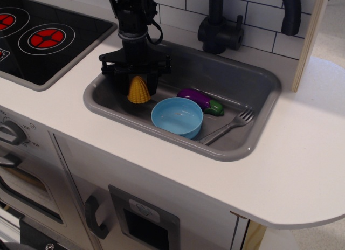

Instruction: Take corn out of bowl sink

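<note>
The yellow corn (138, 90) hangs point-up between the fingers of my black gripper (137, 84), low over the left part of the grey sink (253, 147). The gripper is shut on the corn's upper end. Whether the corn touches the sink floor I cannot tell. The light blue bowl (177, 116) stands empty on the sink floor, just right of the corn and apart from it.
A purple eggplant (200, 99) lies behind the bowl. A grey fork (229, 126) lies at the sink's right. The black faucet (218, 23) stands behind the sink. The black stovetop (43, 37) is to the left on the white countertop (302, 164).
</note>
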`<state>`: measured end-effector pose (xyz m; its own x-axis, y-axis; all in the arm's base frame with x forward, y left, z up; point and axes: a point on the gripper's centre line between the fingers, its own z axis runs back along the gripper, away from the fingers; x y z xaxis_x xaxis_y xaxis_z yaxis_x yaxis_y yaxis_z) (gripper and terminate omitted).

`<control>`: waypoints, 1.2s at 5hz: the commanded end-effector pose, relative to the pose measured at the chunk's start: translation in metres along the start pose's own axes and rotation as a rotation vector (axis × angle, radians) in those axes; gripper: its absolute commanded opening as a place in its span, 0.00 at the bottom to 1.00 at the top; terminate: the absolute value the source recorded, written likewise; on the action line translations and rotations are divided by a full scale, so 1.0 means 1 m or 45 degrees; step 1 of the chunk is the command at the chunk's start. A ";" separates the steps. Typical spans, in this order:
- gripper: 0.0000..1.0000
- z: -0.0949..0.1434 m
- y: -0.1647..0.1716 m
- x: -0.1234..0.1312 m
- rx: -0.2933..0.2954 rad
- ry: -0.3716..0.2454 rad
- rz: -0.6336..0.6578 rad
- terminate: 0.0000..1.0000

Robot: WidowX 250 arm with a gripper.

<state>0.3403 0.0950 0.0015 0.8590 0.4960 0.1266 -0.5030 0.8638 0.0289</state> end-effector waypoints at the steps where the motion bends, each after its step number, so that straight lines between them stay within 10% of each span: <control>1: 1.00 0.008 0.001 0.006 0.054 -0.042 0.046 0.00; 6: 1.00 0.082 -0.022 0.009 -0.108 -0.159 -0.007 0.00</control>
<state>0.3448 0.0713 0.0599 0.8551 0.4853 0.1823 -0.4881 0.8722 -0.0326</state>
